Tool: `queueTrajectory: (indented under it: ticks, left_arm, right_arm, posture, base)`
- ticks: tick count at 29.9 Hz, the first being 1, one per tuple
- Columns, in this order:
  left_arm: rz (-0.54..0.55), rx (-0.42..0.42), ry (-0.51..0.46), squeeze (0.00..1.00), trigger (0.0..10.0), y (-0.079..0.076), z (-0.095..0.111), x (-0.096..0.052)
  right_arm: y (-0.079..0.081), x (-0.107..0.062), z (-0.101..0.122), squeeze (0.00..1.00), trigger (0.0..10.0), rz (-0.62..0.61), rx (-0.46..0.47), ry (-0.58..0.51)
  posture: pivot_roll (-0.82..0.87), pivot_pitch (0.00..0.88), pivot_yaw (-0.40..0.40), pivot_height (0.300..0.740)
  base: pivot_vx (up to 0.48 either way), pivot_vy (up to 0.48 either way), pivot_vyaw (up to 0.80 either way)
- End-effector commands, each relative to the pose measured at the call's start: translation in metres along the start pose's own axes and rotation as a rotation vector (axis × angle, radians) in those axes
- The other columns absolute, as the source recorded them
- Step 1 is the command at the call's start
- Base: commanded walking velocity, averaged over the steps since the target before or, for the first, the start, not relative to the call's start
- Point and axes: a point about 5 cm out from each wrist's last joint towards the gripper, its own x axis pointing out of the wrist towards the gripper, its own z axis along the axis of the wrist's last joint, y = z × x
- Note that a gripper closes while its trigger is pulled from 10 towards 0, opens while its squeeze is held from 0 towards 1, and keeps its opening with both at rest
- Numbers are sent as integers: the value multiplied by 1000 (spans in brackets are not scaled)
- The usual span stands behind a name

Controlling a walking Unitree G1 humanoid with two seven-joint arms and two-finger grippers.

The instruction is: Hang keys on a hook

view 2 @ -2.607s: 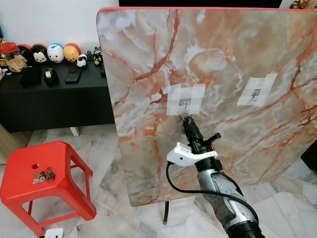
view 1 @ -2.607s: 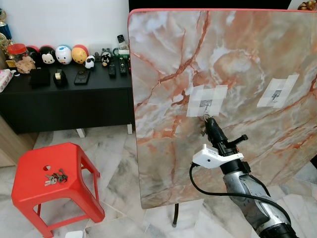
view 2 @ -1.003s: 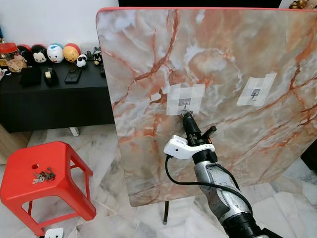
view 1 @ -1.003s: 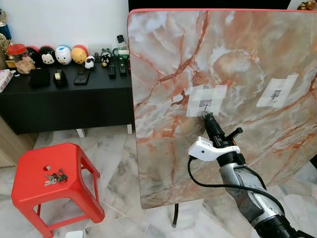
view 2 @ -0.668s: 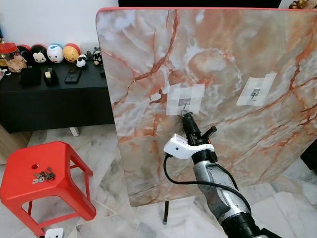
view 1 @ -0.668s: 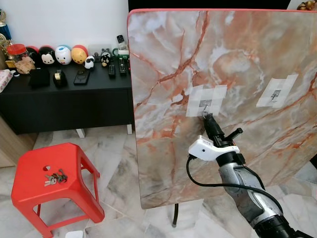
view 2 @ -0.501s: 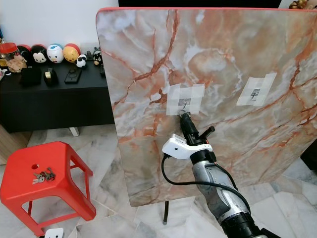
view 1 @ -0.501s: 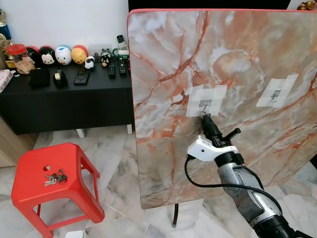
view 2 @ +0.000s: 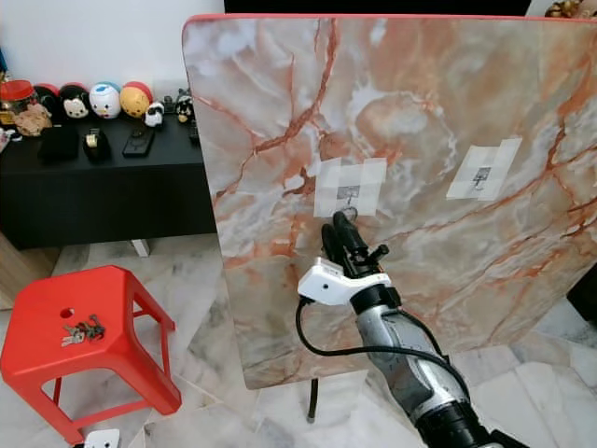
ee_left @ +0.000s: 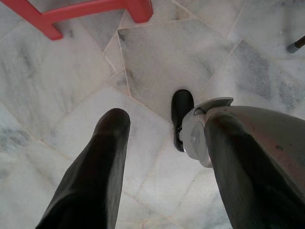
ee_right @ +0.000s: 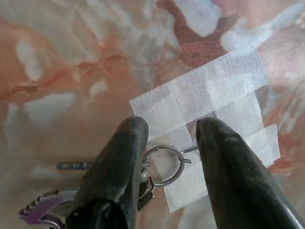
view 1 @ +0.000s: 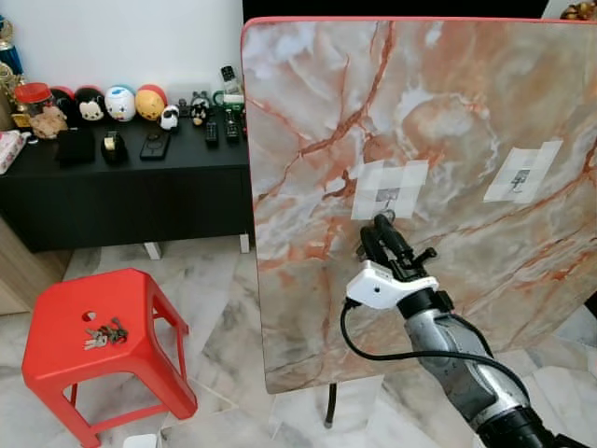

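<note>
Between parted right hand [ee_right: 167,143] fingers, key ring [ee_right: 164,164], seemingly on hook [ee_right: 190,150].

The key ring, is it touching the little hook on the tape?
Touching. In the right wrist view the key ring sits between the right gripper fingers, and the hook wire passes through the ring.

No words, numbers or signs can be read anywhere. Nothing is written on the white tape patches [view 1: 389,189] on the marble board [view 1: 438,112], and the small things on the black cabinet [view 1: 121,191] are too small for any letters to be made out.
</note>
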Motion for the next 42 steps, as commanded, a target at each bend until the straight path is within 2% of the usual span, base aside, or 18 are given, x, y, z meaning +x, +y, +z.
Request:
queueTrajectory:
  ticks: [1,5,6,7,8,9,13,14,16,18,22,26,29,32,33,36,39,42]
  left_arm:
    - [-1,6,11,0,10000,1,-2,0]
    - [-1,7,11,0,10000,1,-2,0]
    - [-1,9,12,0,10000,1,-3,-1]
    - [-1,9,12,0,10000,1,-3,-1]
    - [-2,10,12,0,10000,1,-3,-1]
    - [-2,11,13,0,10000,1,-3,-1]
    - [-5,22,15,0,10000,2,-3,-1]
    - [-5,27,16,0,10000,3,-3,-1]
    - [-4,34,17,0,10000,3,-4,-1]
    - [-5,48,20,0,10000,4,-4,-1]
    - [-2,58,23,0,10000,6,-4,-1]
    - [2,69,24,0,10000,8,-4,-2]
    - [6,80,25,0,10000,11,-3,-2]
    - [11,93,26,0,10000,13,-3,-2]
    - [11,93,26,0,10000,13,-3,-2]
    - [18,47,7,0,10000,14,-1,-2]
    - [24,13,-6,0,10000,13,-1,-2]
    - [29,13,-11,0,10000,13,-1,-2]
  right_arm:
    - [1,-4,3,1000,10000,28,110,-15]
    - [6,-8,4,1000,10000,66,234,-19]
    - [14,-15,3,557,10000,139,352,-10]
    - [14,-15,3,557,10000,139,352,-10]
    - [20,-19,4,98,10000,197,385,-14]
    - [27,-26,4,0,10000,266,394,-23]
    - [38,-41,-5,0,10000,322,468,51]
    - [40,-49,-25,0,10000,268,529,204]
    - [42,-55,-43,0,10000,207,588,356]
    - [48,-66,-67,0,10000,108,742,555]
    - [61,-82,-83,0,10000,73,888,699]
    - [72,-94,-96,0,10000,37,938,825]
    - [94,-122,-111,0,10000,13,1036,1043]
    - [124,-158,-107,0,10000,146,1092,1229]
    - [124,-158,-107,0,10000,146,1092,1229]
    - [147,-193,-95,0,10000,351,1050,1348]
    - [156,-230,-92,0,10000,338,1091,1558]
    - [156,-222,-91,0,10000,297,1139,1529]
  posture:
    - [-33,0,-74,740]
    - [-36,0,-74,740]
    - [-38,0,-74,740]
    - [-38,0,-74,740]
    - [-38,0,-74,740]
    - [-45,0,-68,740]
    - [-48,0,-65,740]
    - [-47,0,-62,740]
    - [-47,0,-57,740]
    - [-46,0,-45,740]
    - [-42,0,-37,740]
    - [-39,0,-27,740]
    - [-37,0,-12,740]
    - [-40,0,-2,740]
    - [-40,0,-2,740]
    - [-55,0,10,740]
    - [-19,0,0,740]
    - [-22,0,-2,740]
  base:
    - [0,0,0]
    - [0,0,0]
    - [0,0,0]
    - [0,0,0]
    - [0,0,0]
    - [0,0,0]
    - [0,0,0]
    - [0,0,0]
    - [0,0,0]
    - [0,0,0]
    - [0,0,0]
    - [0,0,0]
    - [0,0,0]
    - [0,0,0]
    - [0,0,0]
    - [0,0,0]
    - [0,0,0]
    - [0,0,0]
